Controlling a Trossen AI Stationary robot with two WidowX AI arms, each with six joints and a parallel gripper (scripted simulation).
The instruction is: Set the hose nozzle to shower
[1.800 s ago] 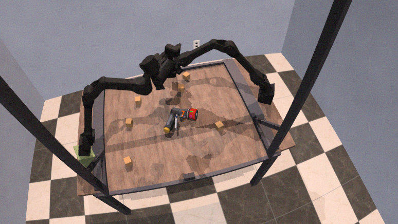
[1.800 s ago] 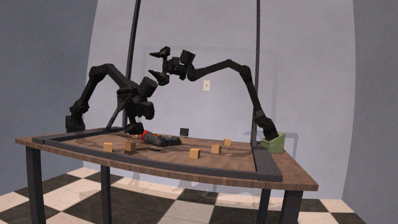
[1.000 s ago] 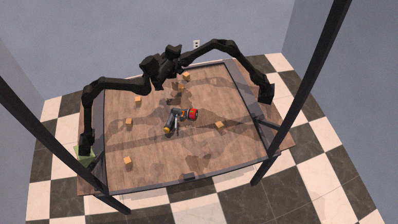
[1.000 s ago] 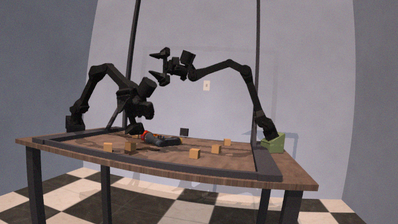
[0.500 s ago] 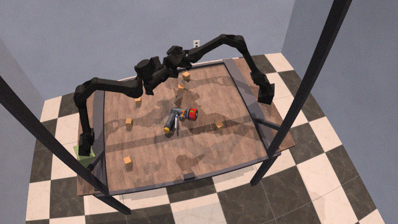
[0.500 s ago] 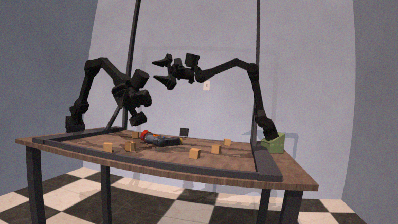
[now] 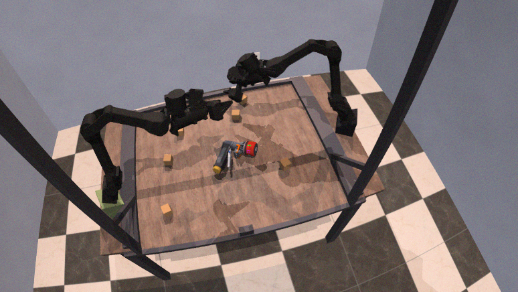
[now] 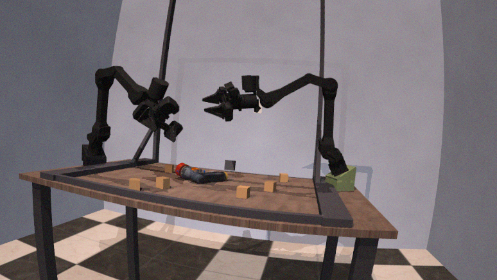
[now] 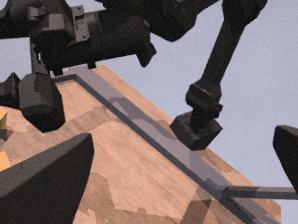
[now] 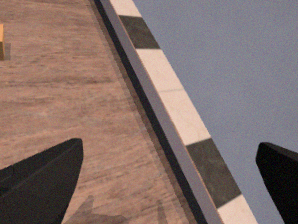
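Red spray ring (image 7: pixel 250 149) (image 8: pixel 180 169) points toward the right arm's side. Nozzle (image 7: pixel 221 155) (image 8: pixel 199 178) lies on the table, lower than both raised grippers. I read left gripper (image 7: pixel 225 110) (image 8: pixel 203 105) (image 9: pixel 183 139) and right gripper (image 7: pixel 232 85) (image 8: pixel 158 121) (image 10: pixel 172 150) as spread, holding nothing.

Six orange cubes (image 7: pixel 235 115) (image 8: pixel 243 191) (image 9: pixel 2 161) (image 10: pixel 1 42), counted by us from top view around one pistol-grip hose nozzle (image 7: pixel 221 156) (image 8: pixel 198 176): two at twelve o'clock, one at ten, one at nine, one at eight, one between three and four. We tally two robot arms, ending in one left gripper (image 7: pixel 223 109) (image 8: pixel 204 105) (image 9: pixel 183 139), one right gripper (image 7: pixel 233 86) (image 8: pixel 158 128) (image 9: pixel 27 95) (image 10: pixel 170 145). One green wedge-shaped block (image 7: pixel 116 207) (image 8: pixel 348 180). One wood-topped table (image 7: pixel 188 224) (image 8: pixel 295 205); we see four table legs (image 8: pixel 44 229) in exterior view.
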